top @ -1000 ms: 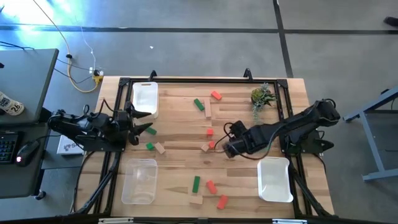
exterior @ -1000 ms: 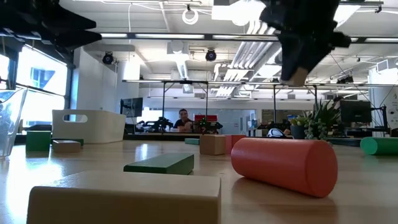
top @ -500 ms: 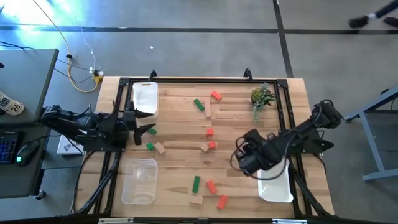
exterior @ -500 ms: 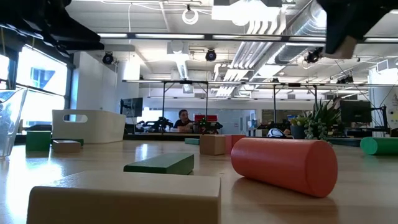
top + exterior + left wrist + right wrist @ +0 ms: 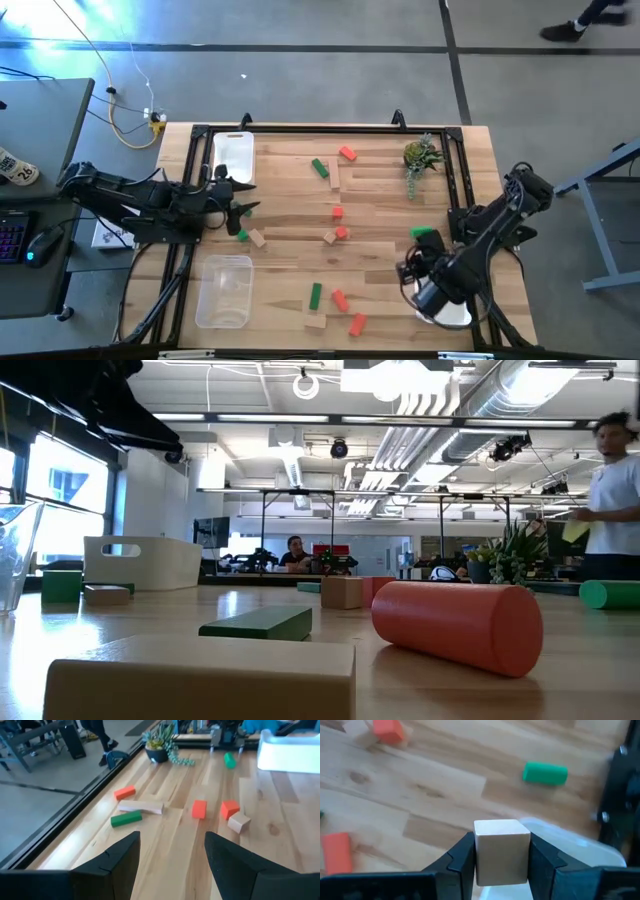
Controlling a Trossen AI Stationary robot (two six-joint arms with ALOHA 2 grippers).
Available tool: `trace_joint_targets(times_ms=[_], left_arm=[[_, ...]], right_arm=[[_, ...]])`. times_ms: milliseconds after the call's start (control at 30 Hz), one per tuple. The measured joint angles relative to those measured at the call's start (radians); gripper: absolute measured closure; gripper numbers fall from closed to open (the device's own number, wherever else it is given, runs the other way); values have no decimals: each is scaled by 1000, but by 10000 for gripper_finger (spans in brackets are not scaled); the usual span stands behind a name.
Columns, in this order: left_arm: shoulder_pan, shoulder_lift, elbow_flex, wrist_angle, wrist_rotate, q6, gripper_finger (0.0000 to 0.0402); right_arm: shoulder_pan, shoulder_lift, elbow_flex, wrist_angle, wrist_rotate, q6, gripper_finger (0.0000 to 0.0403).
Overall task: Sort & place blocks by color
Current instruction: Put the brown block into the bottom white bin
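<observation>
My right gripper (image 5: 410, 270) is shut on a tan cube (image 5: 501, 851), above the rim of the white tray (image 5: 560, 860) at the near right. My left gripper (image 5: 238, 205) is open and empty near the table's left side, beside a green block (image 5: 241, 235) and a tan block (image 5: 258, 239). Red, green and tan blocks lie on the table's middle (image 5: 337, 212) and near edge (image 5: 340, 300). A green cylinder (image 5: 427, 233) lies just beyond my right gripper. My right gripper is out of the low view. My right gripper pinches the tan cube by two opposite sides (image 5: 479, 852) between its two fingers (image 5: 542, 857). The fingers come from above, pointing down. The cube is lifted clear, its faces square to the fingers, over the white tray's edge.
A white tray (image 5: 232, 158) stands at the far left, a clear tray (image 5: 225, 290) at the near left. A small plant (image 5: 420, 155) stands at the far right. A person (image 5: 610, 490) shows in the room beyond the table.
My right gripper has carried the tan cube from the table's middle toward the near right, and now stands over the white tray there. The cube stays lifted clear. My left gripper has gone a little toward the table's right.
</observation>
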Motion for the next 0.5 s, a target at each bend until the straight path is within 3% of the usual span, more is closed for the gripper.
trace_joint_targets(times_ms=[233, 500], left_arm=[[27, 74, 2, 0, 7, -24, 191], [43, 122, 2, 0, 44, -30, 191]], right_arm=[[81, 64, -1, 7, -132, 139, 288], [130, 137, -1, 35, -279, 143, 288]])
